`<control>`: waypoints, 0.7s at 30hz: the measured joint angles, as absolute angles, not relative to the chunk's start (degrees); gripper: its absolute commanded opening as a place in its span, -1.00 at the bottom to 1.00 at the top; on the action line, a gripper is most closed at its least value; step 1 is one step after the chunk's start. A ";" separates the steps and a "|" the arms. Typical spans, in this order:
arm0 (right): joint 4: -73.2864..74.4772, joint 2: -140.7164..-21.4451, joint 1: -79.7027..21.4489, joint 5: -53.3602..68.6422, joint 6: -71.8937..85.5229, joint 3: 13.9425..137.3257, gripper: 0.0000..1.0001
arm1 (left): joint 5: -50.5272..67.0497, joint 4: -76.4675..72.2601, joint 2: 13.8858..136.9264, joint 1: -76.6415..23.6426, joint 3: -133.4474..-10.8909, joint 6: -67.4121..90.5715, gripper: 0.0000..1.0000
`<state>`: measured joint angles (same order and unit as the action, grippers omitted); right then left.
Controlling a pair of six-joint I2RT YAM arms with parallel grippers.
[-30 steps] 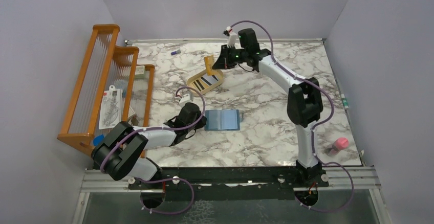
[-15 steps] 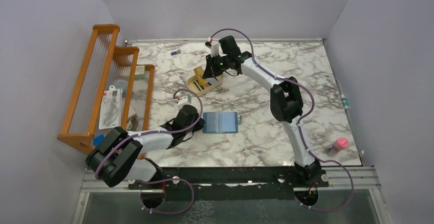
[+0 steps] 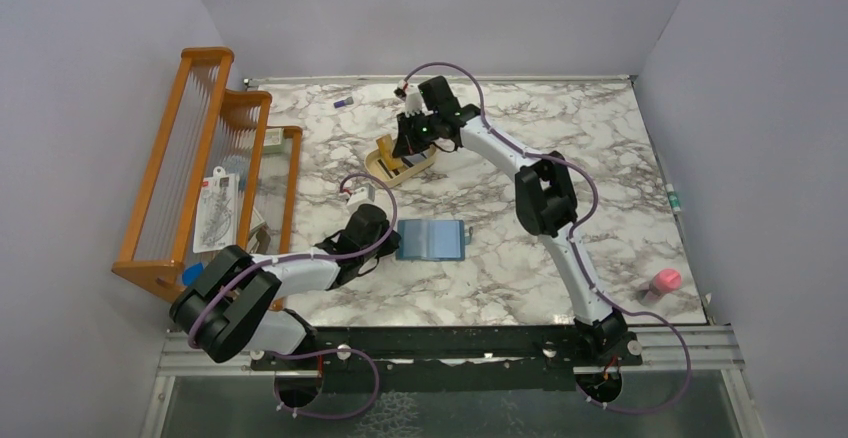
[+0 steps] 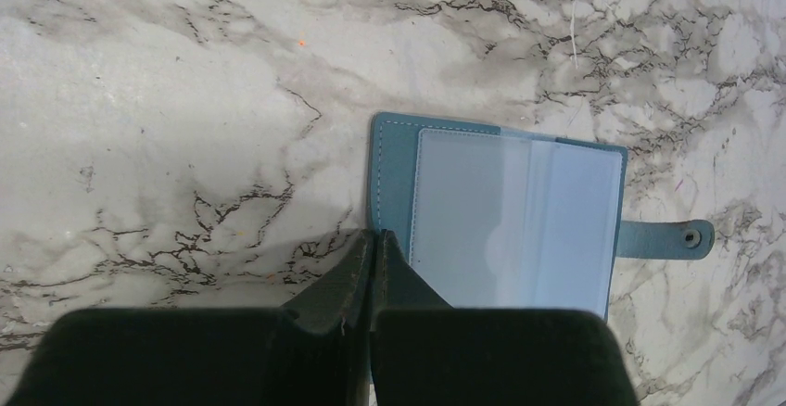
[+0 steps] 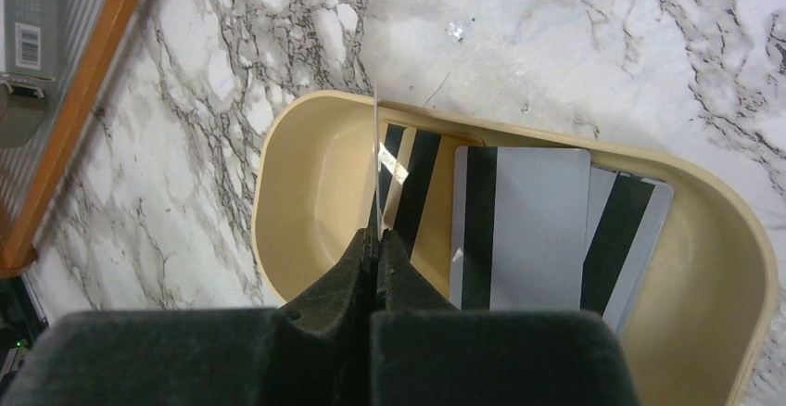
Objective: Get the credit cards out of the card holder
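Currently my right claw [image 5: 374, 235] pinches a credit card [image 5: 376, 151] upright, edge-on, straight above the tray [image 5: 301, 183]; release goes down.

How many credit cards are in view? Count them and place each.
4 credit cards: one edge-on in the right gripper at the tan tray; three overlapping inside it, striped at left, grey in the middle, another at right. More may hide beneath.

Marble-look tbl [image 3: 480, 278], smooth plastic tray [image 5: 297, 183], leather-look card holder [image 4: 514, 225].
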<state>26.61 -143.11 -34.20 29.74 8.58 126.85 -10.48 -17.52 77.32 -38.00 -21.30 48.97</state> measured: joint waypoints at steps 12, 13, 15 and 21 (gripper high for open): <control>26.72 -143.79 -34.83 30.11 8.88 127.17 -0.99 | -10.48 -17.54 77.87 -38.00 -21.76 48.84 -1.00; 26.72 -143.79 -34.87 30.26 8.88 127.00 -0.99 | -10.48 -17.54 77.87 -38.00 -21.76 48.82 -1.00; 26.74 -143.79 -34.89 30.68 8.88 126.54 -0.99 | -10.48 -17.54 77.87 -38.00 -21.76 48.84 -1.00; 27.09 -143.79 -34.89 32.71 8.86 126.21 -0.99 | -10.48 -17.54 77.87 -38.00 -21.76 48.82 -1.00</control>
<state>27.09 -143.79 -34.89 32.71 8.86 126.21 -10.48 -17.54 77.87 -38.00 -21.76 48.82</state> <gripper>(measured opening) 0.015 0.005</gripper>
